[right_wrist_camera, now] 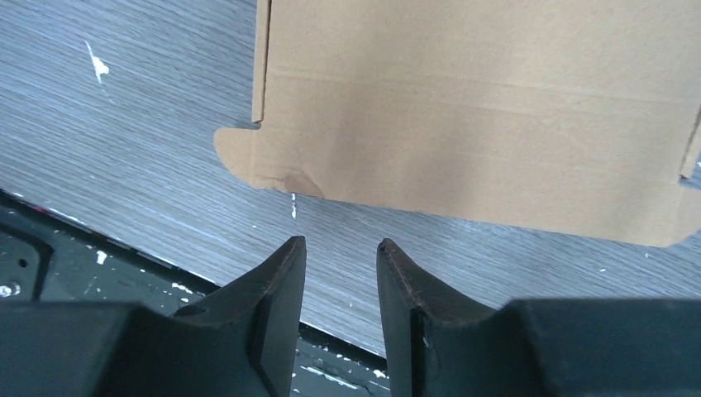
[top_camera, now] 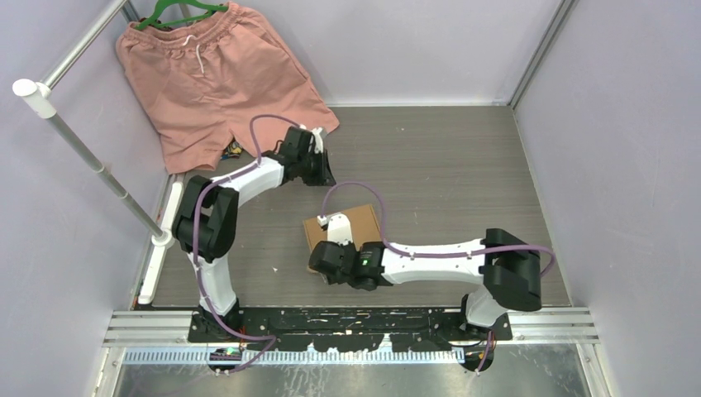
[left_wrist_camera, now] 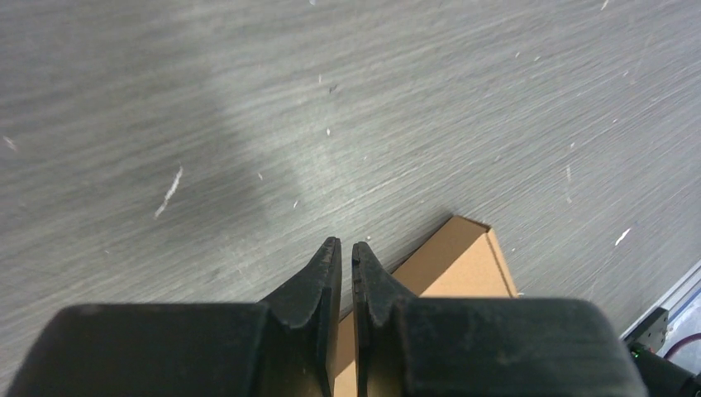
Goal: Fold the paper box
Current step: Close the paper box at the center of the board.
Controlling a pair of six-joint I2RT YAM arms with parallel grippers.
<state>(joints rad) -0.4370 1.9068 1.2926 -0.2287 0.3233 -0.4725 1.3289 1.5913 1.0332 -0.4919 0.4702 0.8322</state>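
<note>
The paper box (top_camera: 357, 222) lies on the grey surface (top_camera: 463, 165) close to its middle, a touch toward 6 o'clock, a plain brown cardboard piece partly covered in the top view by the right arm's wrist. In the right wrist view the paper box (right_wrist_camera: 479, 124) fills the top of the picture. I can see a crease running across it and a rounded tab with a dented corner at its left end, and it lies flat on the surface. In the left wrist view one corner of it (left_wrist_camera: 459, 265) pokes out just right of the fingers.

My right tool (top_camera: 321, 263) sits at about 7 o'clock of the box, by its near left corner. Its fingers are spread with a clear gap and nothing between them (right_wrist_camera: 340, 241), the tips just short of the cardboard edge. The black base plate (right_wrist_camera: 50, 273) shows at lower left there.

My left tool (top_camera: 324, 172) is at about 11 o'clock of the box, apart from it. Its fingers are pressed almost together, pinching nothing (left_wrist_camera: 347, 246).

Salmon-pink shorts (top_camera: 215, 74) hang on a green hanger (top_camera: 178, 12) at 10 o'clock.
</note>
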